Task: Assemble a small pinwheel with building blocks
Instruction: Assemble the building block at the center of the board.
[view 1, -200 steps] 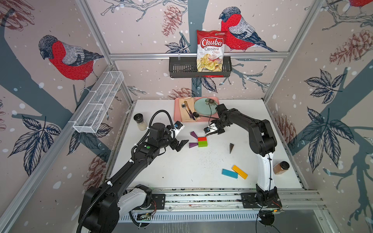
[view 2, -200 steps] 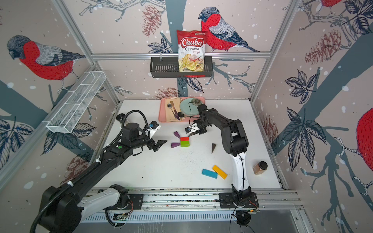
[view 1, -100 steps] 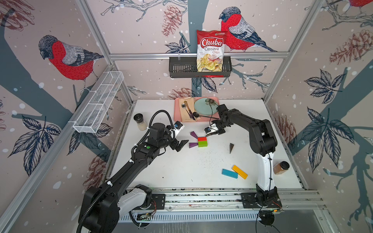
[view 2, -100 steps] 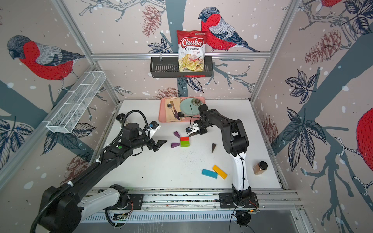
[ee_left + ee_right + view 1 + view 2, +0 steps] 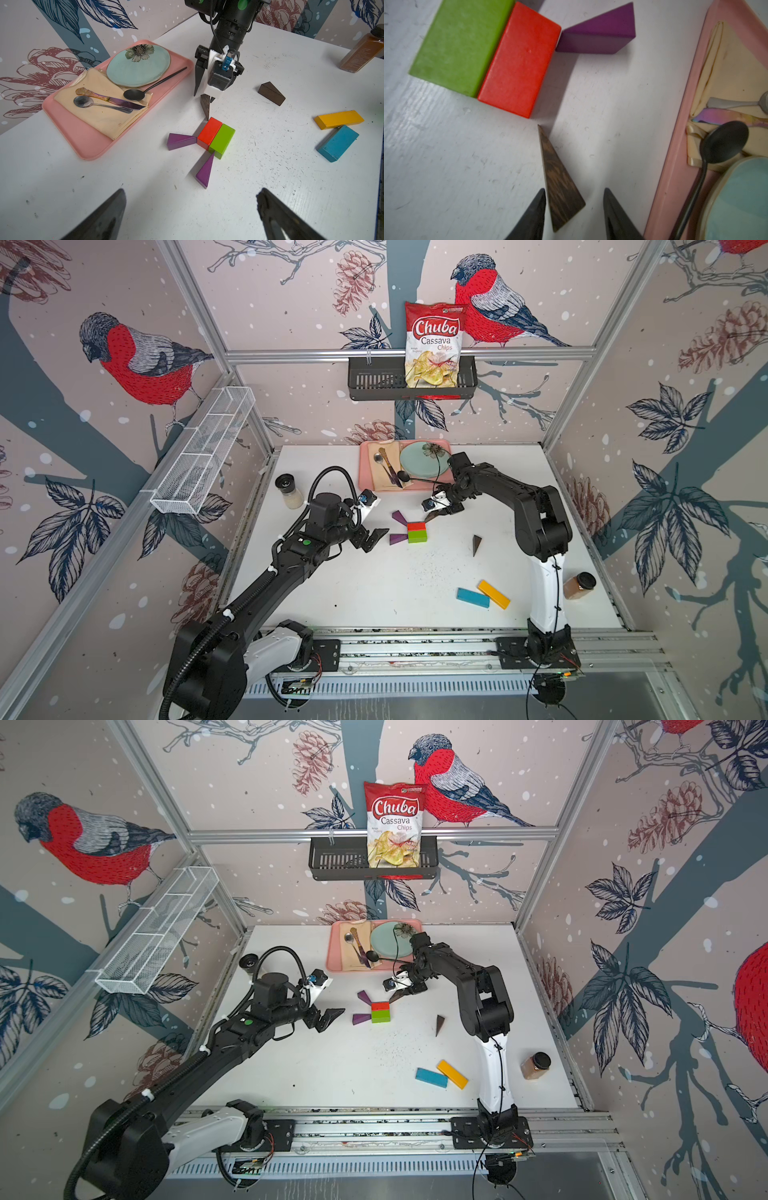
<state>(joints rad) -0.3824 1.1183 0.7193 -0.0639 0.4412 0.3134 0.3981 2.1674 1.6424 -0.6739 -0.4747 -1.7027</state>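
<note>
White table point(image 5: 374, 593) within bird-print walls point(image 5: 137, 364) carried: left gripper point(image 5: 376, 538), spread wide beside the part-built pinwheel point(image 5: 417, 536) at mid-table; right gripper point(image 5: 574, 189), narrowly parted about a dark brown wedge point(image 5: 558, 182) pointing at the red brick point(image 5: 519, 60); blue bar point(image 5: 473, 598) and yellow bar point(image 5: 493, 594) near the front edge.

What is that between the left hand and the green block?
A purple wedge lies there, tip pointing at the green block, apart from the open left hand; both top views show it.
</note>
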